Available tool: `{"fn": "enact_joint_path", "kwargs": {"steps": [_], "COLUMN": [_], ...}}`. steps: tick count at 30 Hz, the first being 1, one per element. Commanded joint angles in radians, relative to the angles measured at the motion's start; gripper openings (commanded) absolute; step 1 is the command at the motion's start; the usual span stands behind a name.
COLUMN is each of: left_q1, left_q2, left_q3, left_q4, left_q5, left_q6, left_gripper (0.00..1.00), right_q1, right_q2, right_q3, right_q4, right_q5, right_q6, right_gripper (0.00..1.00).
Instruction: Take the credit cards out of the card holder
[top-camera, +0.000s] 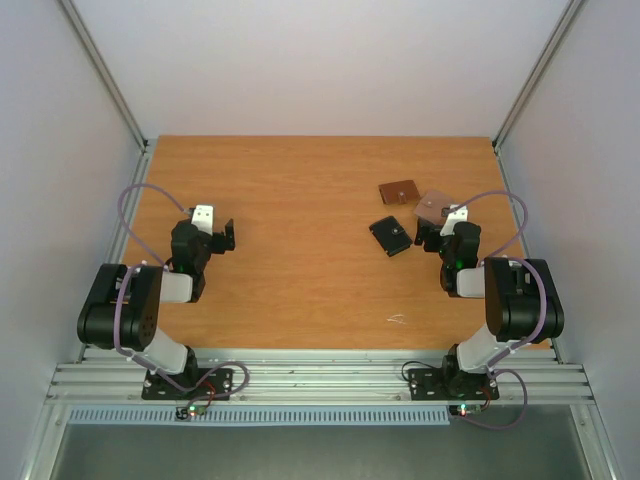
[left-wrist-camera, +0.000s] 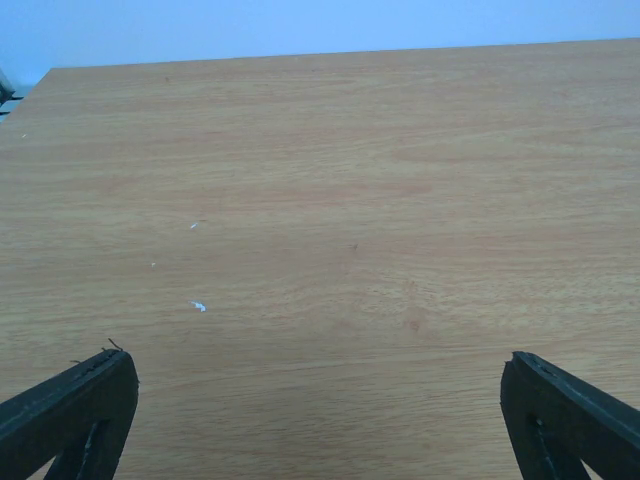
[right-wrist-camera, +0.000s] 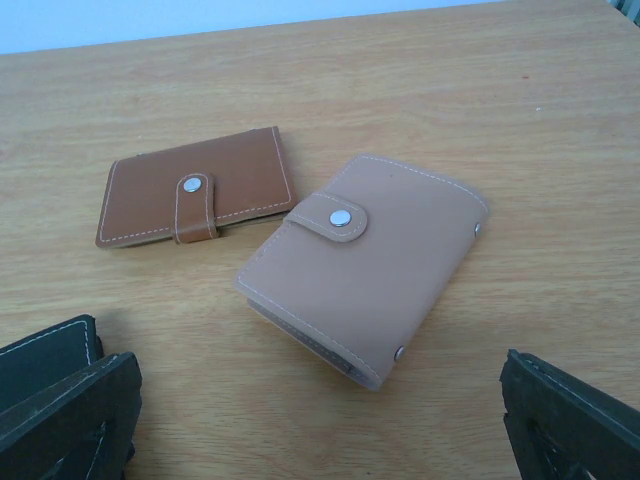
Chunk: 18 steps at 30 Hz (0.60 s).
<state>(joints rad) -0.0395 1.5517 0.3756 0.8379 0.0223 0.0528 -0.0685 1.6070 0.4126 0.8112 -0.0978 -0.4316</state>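
So, the black card holder (top-camera: 390, 236) lies shut on the desk (top-camera: 300, 290), right of centre, with its snap tab done up. No credit cards are showing, so I'd guess all of them are inside it and nothing has been taken out yet.

The key relation: the holder lies just to the left of the right pincer (top-camera: 428, 236), close by. In the right wrist view only a stitched corner of it shows at the bottom left, partly behind a finger. That camera looks straight at the tan-pink wallet (right-wrist-camera: 365, 265) instead, with the dark brown wallet (right-wrist-camera: 195, 195) further off to the left. The holder's long axis seems to run diagonally, far-left to near-right, though it's small in the top view.

The right arm is clearly the nearer 1. The left pincer (top-camera: 225, 236) is well apart on the left side, over bare wood. Both pincers are spread wide and hold nothing.

No brand, label or writing that I can read on any of the 3 wallets, only plain metal snaps.
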Motion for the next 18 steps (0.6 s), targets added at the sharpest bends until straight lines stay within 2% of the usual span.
{"fn": "enact_joint_path", "kwargs": {"steps": [1, 6, 8, 10, 12, 15, 18], "left_q1": [0.001, 0.002, 0.002, 0.001, 0.001, 0.001, -0.003], "left_q2": [-0.006, -0.070, -0.123, -0.211, -0.303, -0.428, -0.518], "left_q3": [0.009, 0.030, 0.026, 0.028, 0.053, 0.141, 0.214], "left_q4": [0.062, -0.017, -0.049, -0.106, -0.188, -0.361, -0.501], "left_q5": [-0.001, 0.039, 0.055, 0.059, 0.068, 0.158, 0.231], "left_q6": [0.008, 0.016, 0.021, 0.025, 0.004, -0.091, -0.204], "left_gripper": [0.99, 0.99, 0.99, 0.99, 0.99, 0.99, 0.99], "right_q1": [-0.005, -0.001, -0.001, -0.002, -0.006, -0.007, -0.001], "right_q2": [-0.018, -0.020, -0.077, -0.189, -0.290, -0.359, -0.314], "right_q3": [0.008, 0.011, 0.007, 0.067, 0.138, 0.302, 0.476], "right_q4": [0.021, 0.012, -0.008, -0.244, -0.394, -0.653, -0.938], "right_q5": [-0.003, 0.006, 0.034, 0.065, 0.053, -0.124, -0.344], "right_q6": [-0.009, -0.012, 0.001, 0.011, 0.045, 0.092, 0.131], "right_gripper": [0.98, 0.98, 0.99, 0.99, 0.98, 0.98, 0.99]}}
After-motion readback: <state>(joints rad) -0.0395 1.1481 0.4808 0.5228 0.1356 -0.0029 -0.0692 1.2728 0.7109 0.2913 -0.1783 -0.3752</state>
